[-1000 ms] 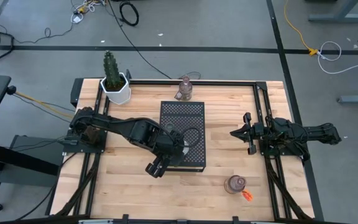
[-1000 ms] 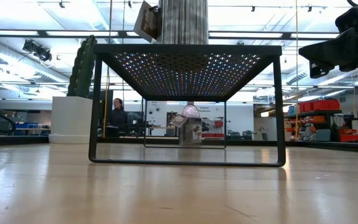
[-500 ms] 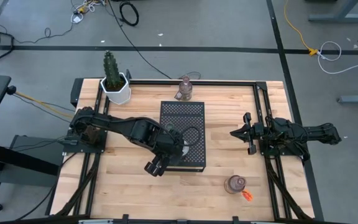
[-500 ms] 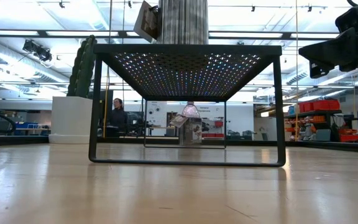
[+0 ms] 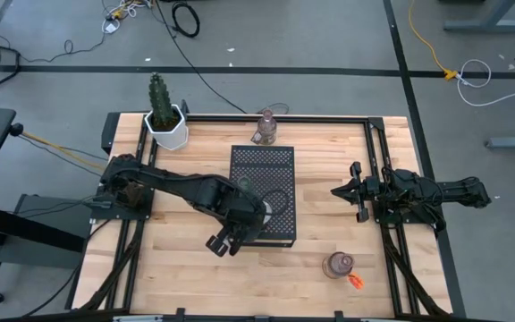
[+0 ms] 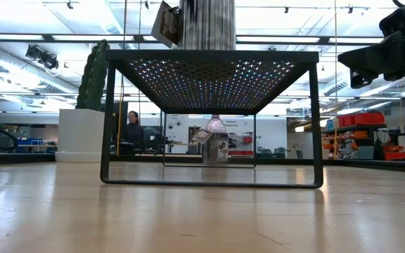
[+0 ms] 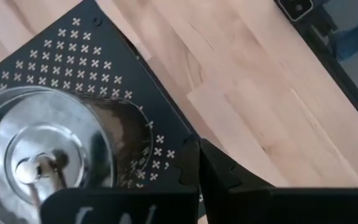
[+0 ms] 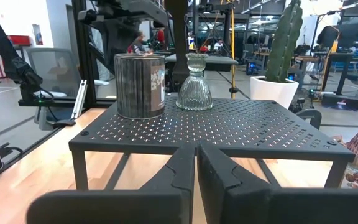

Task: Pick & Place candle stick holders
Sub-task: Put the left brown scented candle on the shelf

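on the perforated stand (image 5: pixel 262 170): silvery can (image 7: pixel 42 146) just under my left gripper (image 5: pixel 222 242), jaws shut and empty; a clear holder (image 8: pixel 194 84) beside it. pink holder (image 5: pixel 338 265) and another (image 5: pixel 265 128) remain, likely. right gripper (image 5: pixel 347 191) shut, waiting.
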Controlling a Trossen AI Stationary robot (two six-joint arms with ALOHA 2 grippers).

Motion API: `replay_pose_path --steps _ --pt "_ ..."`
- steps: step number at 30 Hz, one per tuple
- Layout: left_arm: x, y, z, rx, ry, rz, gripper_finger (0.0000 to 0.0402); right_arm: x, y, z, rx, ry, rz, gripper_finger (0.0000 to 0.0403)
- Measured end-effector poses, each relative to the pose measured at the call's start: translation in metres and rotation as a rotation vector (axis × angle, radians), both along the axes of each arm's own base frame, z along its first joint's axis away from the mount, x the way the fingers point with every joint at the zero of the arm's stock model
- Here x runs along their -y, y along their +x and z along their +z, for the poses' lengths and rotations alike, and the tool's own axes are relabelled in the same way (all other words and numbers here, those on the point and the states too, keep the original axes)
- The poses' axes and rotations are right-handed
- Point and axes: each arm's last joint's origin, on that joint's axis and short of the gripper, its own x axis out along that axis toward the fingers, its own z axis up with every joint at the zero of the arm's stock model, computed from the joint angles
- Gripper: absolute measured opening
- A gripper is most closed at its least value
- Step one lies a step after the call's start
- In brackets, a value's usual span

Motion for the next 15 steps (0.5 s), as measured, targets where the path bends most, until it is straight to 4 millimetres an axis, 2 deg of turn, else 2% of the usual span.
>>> replay_pose_path --steps 15 --pt "-0.019 0.009 0.001 0.053 0.046 0.034 0.0 0.0 0.0 0.0 0.0 0.0 0.0 0.0023"
